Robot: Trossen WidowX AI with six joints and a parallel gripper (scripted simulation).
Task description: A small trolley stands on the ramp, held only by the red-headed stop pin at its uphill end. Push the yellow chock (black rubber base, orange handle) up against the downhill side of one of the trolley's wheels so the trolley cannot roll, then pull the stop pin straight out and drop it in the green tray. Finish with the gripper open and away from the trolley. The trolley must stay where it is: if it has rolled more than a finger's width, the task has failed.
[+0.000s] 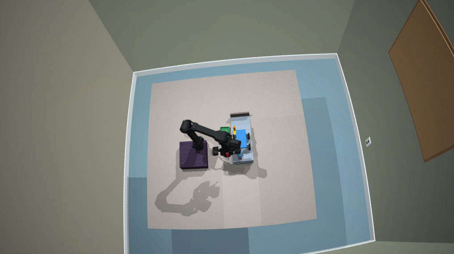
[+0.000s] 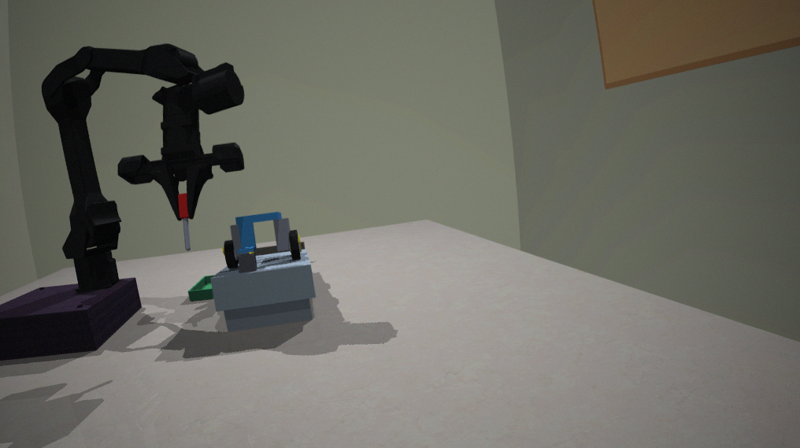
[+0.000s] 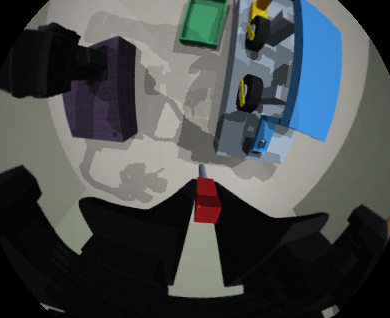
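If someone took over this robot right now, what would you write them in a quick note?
Gripper: shut on the red-headed pin, in the air beside the ramp.
Trolley: standing on the ramp.
Chock: by a wheel on the tray's side; contact unclear.
Green tray: on the table beside the ramp.
Done: pin out.
Left: drop it in the tray, open, move away; check the chock.
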